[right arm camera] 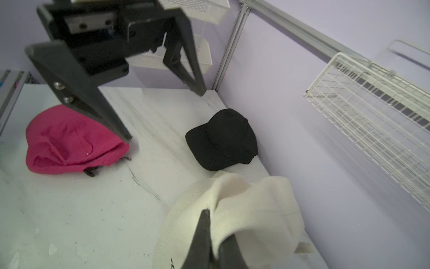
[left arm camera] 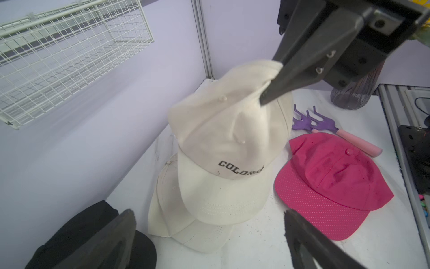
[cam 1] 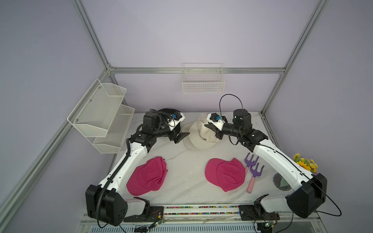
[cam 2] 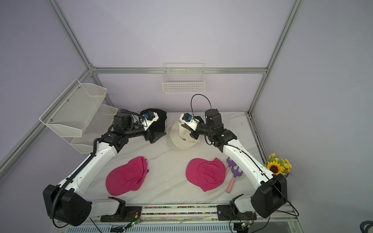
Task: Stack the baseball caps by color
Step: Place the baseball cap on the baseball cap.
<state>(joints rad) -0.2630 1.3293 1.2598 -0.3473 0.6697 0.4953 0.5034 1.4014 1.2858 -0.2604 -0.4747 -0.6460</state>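
Cream baseball caps lettered "COLORADO" (cam 1: 198, 137) lie stacked at the back middle of the table. My right gripper (right arm camera: 209, 216) is shut on the rear crown fabric of the top cream cap (left arm camera: 221, 144), pulling it up a little; a lower cream cap's brim (left arm camera: 186, 233) shows beneath. My left gripper (cam 1: 182, 138) stands open just left of the stack, with nothing between its fingers (left arm camera: 111, 240). A black cap (right arm camera: 223, 139) sits at the back wall, partly hidden behind the left arm in both top views. Two pink caps (cam 1: 148, 176) (cam 1: 225, 174) lie apart near the front.
Two purple hand rakes with pink handles (cam 1: 252, 171) lie right of the right pink cap. A sunflower vase (cam 1: 304, 163) stands at the table's right edge. A wire basket (cam 1: 202, 80) hangs on the back wall, and mesh shelves (cam 1: 101, 115) hang on the left wall.
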